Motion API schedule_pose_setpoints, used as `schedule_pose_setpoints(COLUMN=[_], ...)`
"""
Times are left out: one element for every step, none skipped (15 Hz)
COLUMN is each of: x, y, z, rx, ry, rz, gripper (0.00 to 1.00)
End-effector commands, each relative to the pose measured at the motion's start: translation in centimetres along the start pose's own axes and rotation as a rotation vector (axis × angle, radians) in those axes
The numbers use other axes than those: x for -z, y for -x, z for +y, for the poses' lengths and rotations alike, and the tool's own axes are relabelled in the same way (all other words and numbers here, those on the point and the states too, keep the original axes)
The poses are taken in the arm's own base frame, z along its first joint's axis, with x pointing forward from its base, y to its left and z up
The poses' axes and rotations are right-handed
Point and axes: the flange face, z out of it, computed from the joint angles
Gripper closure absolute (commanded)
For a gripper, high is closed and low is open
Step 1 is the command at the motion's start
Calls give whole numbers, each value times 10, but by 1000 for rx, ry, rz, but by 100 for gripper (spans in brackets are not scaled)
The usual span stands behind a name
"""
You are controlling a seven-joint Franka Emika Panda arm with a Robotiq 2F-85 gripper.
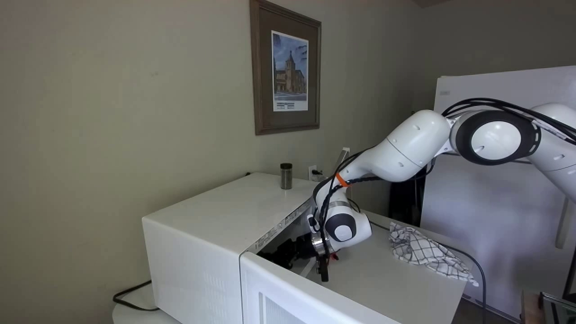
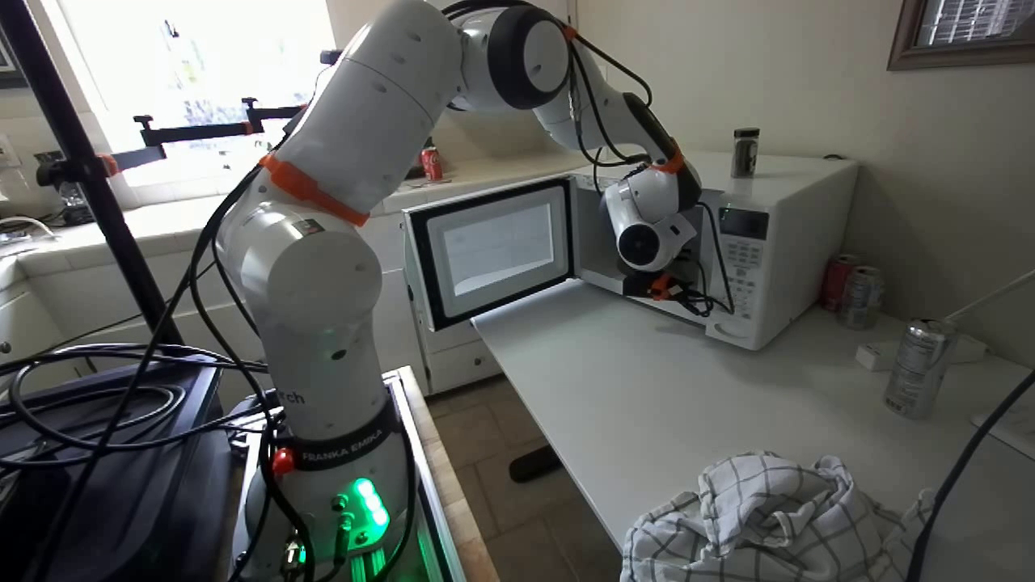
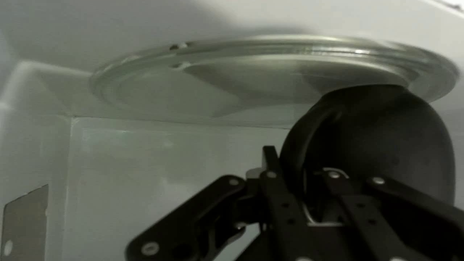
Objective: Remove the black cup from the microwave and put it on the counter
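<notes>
The black cup (image 3: 391, 137) shows in the wrist view, which stands upside down. Its base is at the glass turntable (image 3: 246, 90); I cannot tell whether it touches. Its handle is on the left side there. My gripper (image 3: 301, 170) is nearly closed, with the handle between its fingers; the inner finger is dark and partly hidden by shadow. The gripper reaches into the open white microwave (image 1: 193, 252), also seen in an exterior view (image 2: 808, 234). The cup cannot be made out in either exterior view. The white counter (image 2: 631, 372) extends before the microwave.
The microwave door (image 2: 420, 267) stands wide open beside the arm. A small dark jar (image 1: 286, 176) stands on the microwave. A checked cloth (image 2: 752, 517), a silver can (image 2: 918, 372) and further cans (image 2: 861, 299) are on the counter. Cables hang around the wrist.
</notes>
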Motion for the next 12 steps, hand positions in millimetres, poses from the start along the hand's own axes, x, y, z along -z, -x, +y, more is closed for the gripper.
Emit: schedule_pose_setpoints(x=[8,9,10,11,11,13,14,15,16,17,18,18], y=[-1,-1,-1,0,1,3,5,6,8,9,11,12], z=[-3,-3,-3,-3,-3,-2,-1,0,2,2,2,3], rx=[-6,-16,-25,-35,-41,-50,-58,-65,-73,-80,-85,-90], ry=[-11,-17,-31,-42,-51,-56,-63,-68,-72,-81,-85,-90], rz=[36,50,72,92,114,131,154,169,185,200,213,224], gripper=[96,96,96,96,96,96,96,96,96,96,96,96])
